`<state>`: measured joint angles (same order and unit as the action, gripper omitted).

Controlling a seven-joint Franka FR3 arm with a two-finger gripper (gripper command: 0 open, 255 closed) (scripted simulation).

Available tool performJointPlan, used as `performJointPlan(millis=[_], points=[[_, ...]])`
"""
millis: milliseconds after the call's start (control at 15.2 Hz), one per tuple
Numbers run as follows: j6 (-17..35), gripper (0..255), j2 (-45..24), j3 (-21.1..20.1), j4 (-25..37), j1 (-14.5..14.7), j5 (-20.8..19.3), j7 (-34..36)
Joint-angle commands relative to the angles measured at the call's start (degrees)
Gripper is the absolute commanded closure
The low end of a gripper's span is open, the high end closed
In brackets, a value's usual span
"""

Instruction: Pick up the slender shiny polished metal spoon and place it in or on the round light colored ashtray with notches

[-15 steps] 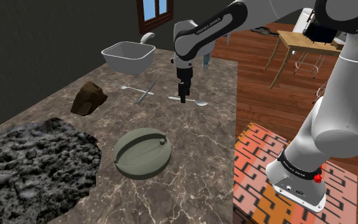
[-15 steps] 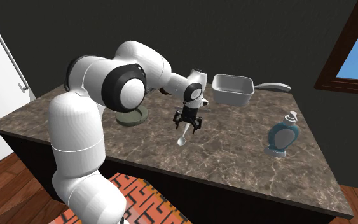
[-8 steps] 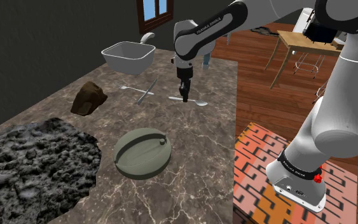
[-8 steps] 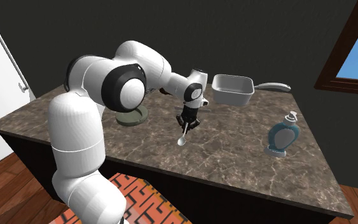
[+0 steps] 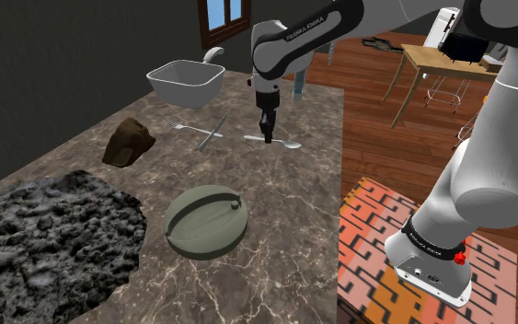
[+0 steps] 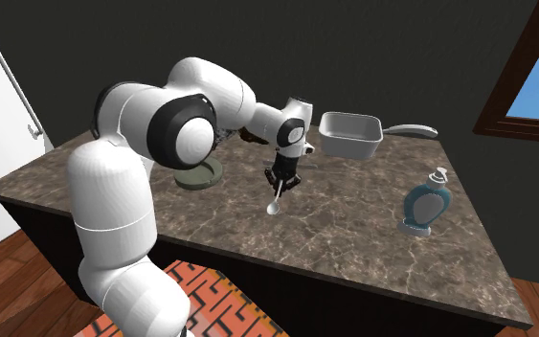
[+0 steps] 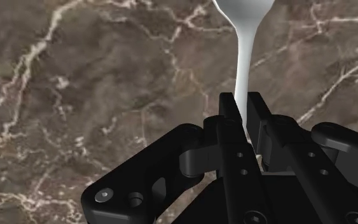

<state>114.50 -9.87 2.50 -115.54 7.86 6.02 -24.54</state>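
Wrist view: gripper (image 7: 241,108) clasps the white spoon (image 7: 245,51) over marble countertop (image 7: 107,95)

Arm stretched out, wrist pointing down — claw (image 5: 267,138) pinched, seemingly tight, on the spoon (image 7: 246,57).

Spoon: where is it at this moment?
In the shoulder view the spoon is mid-counter, clasped at its handle by the gripper, to the right of the fork and beyond the ashtray.
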Motion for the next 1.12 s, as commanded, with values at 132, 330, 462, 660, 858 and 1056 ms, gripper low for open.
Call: performJointPlan(millis=[132,330,462,660,858,1056], points=[[-2.90,255,1.35,0.07,1.53,-0.05,-0.21,0.23],[-5.02,255,2.28,0.10,2.74,-0.06,-0.34,0.44],[-6.44,255,2.84,0.11,3.61,-0.06,-0.41,0.58],[-8.59,255,3.60,0.13,5.01,-0.07,-0.52,0.79],[-10.76,255,4.26,0.15,6.52,-0.08,-0.61,0.99],[-10.64,255,5.02,-1.08,5.88,1.34,-0.24,3.52]])
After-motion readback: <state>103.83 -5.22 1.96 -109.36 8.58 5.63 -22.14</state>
